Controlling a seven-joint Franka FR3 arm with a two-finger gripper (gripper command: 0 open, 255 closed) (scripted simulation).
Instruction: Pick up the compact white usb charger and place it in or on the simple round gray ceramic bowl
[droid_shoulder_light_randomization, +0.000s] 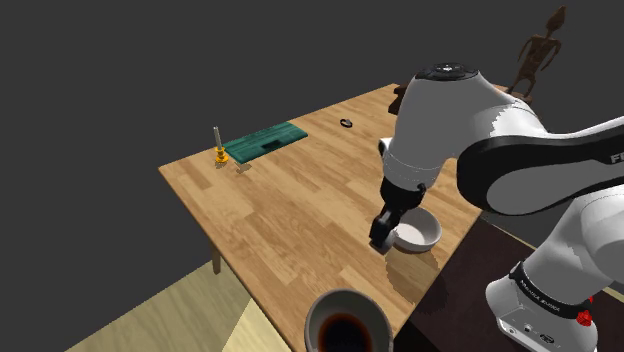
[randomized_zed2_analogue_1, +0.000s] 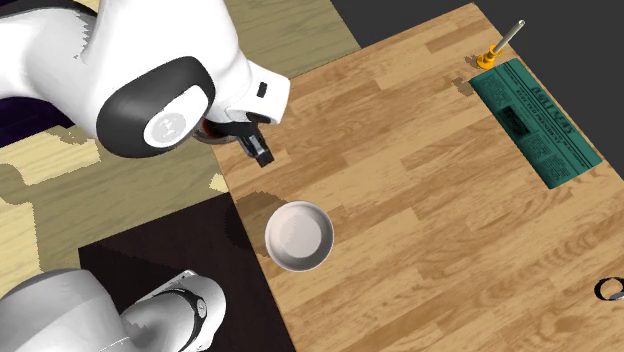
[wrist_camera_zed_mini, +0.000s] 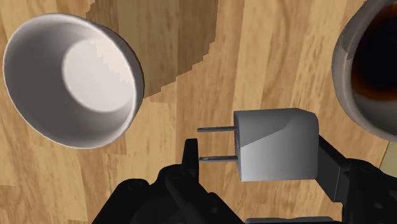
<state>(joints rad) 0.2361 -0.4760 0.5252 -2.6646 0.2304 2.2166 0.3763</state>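
Spreading across most of the scene, one wooden table (droid_shoulder_light_randomization: 290, 210) carries nearly everything else. One white arm (droid_shoulder_light_randomization: 470, 110) bends over its near right part in the shoulder view, rising from one dark stand (droid_shoulder_light_randomization: 465, 295) at that view's lower right. One brown jointed figure (droid_shoulder_light_randomization: 530, 55) stands at the far right, beyond the table. One green printed mat (droid_shoulder_light_randomization: 265, 141) lies flat near the far left corner in the shoulder view. Two round vessels sit on the near part of the table: one pale grey bowl (randomized_zed2_analogue_1: 298, 238), empty and upright, and one cup (droid_shoulder_light_randomization: 318, 308) with a dark brown inside at the nearest edge, the two well apart. One black gripper (wrist_camera_zed_mini: 258, 153) hangs just beside the bowl, at its left side in the shoulder view. Its fingers (wrist_camera_zed_mini: 337, 172) are clamped on the one pale grey usb charger (wrist_camera_zed_mini: 277, 145): one finger presses the plug's body and the other meets the tips of its two prongs. The charger is held above bare wood between bowl and cup, near the bowl but not over it. One small yellow holder (droid_shoulder_light_randomization: 217, 152) with a thin grey stick stands just beside the mat's left end. One tiny black ring (droid_shoulder_light_randomization: 346, 123) lies on the far side of the table, right of the mat.
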